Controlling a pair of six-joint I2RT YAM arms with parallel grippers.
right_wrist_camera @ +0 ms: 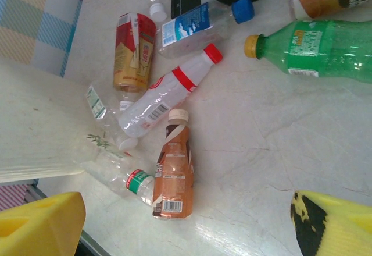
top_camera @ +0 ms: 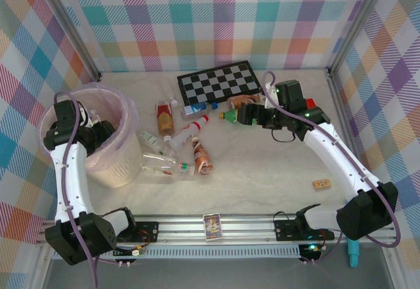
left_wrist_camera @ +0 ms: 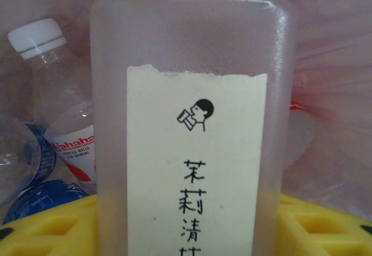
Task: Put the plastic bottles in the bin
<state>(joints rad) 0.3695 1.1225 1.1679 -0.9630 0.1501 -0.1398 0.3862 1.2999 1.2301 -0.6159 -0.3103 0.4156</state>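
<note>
Several bottles already lie in the bin (top_camera: pixel 125 171) at the left of the overhead shot. Our left gripper (top_camera: pixel 102 134) hangs inside its pink-bagged rim, with a frosted bottle (left_wrist_camera: pixel 192 64) with a cream paper label standing right between the yellow pads (left_wrist_camera: pixel 46 227). Honestly we can't tell if those pads pinch it or sit loose beside it. Behind it lies a white-capped clear bottle (left_wrist_camera: pixel 52 75).

So we reckon this is the drop step. Next the jaws need to spread fully so it falls, then the arm lifts clear of the bag.

Our right gripper (right_wrist_camera: pixel 186 233) has its fingers wide apart with nothing between them. It hovers over the table with the green bottle (right_wrist_camera: pixel 314 49) at the upper right of its view and a brown coffee bottle (right_wrist_camera: pixel 174 174) at lower centre. It needs to pick one and come down square across it.
</note>
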